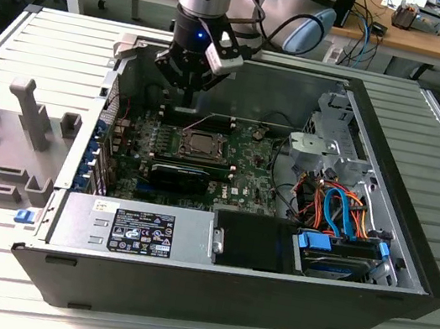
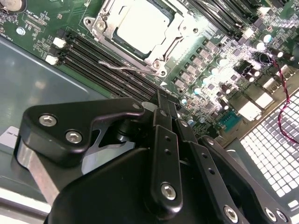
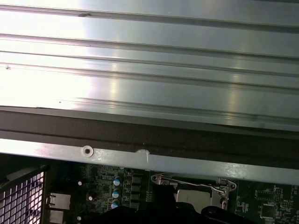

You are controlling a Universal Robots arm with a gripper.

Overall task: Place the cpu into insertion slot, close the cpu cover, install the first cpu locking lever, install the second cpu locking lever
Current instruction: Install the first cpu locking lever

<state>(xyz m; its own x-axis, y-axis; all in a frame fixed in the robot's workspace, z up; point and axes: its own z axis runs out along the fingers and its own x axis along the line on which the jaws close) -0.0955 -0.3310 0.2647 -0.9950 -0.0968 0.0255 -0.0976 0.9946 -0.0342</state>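
**A:** Largest item first?

**B:** Open computer case point(image 1: 393, 246) lying on a ribbed metal tabletop point(image 1: 46, 40). Motherboard point(image 1: 243, 177) on its floor. The gripper point(image 1: 190, 83) hangs inside the case over the board's far edge, carrying nothing visible. The fingers point(image 2: 163, 154) are shut; in the second wrist view the black links sit close together.

**B:** Next, the insertion slot point(image 2: 140, 28), on the board just ahead of and below the fingers. The cpu point(image 2: 140, 25) already lies in it, silvery top up, with the cpu cover point(image 2: 105, 21) down around it as a silver frame.

**A:** Levers?

**B:** One thin wire lever point(image 2: 124, 67) stands raised from the socket's near corner, slanting out over the memory slots. Loose, not latched. In the first wrist view the socket point(image 3: 196, 191) shows beneath the case wall.

**A:** Handling?

**B:** Judged: cpu light, rigid, fragile underneath, best taken by its edges only. Cover thin, stiff sheet. Lever springy wire, slippery, best pushed near its free end.

**A:** Surroundings?

**B:** Long memory slots point(image 2: 100, 58) between fingers and socket. Rows of small capacitors point(image 2: 205, 79) beside the fingers; a red-and-black wire point(image 2: 280, 88) farther off. Power supply point(image 1: 136, 231) and drive bay with coloured cables point(image 1: 340, 211) well apart. Grey fixture blocks point(image 1: 26, 130) outside the case.

**B:** Obstructions, judged: memory-slot clips and capacitors crowd the lever's path.
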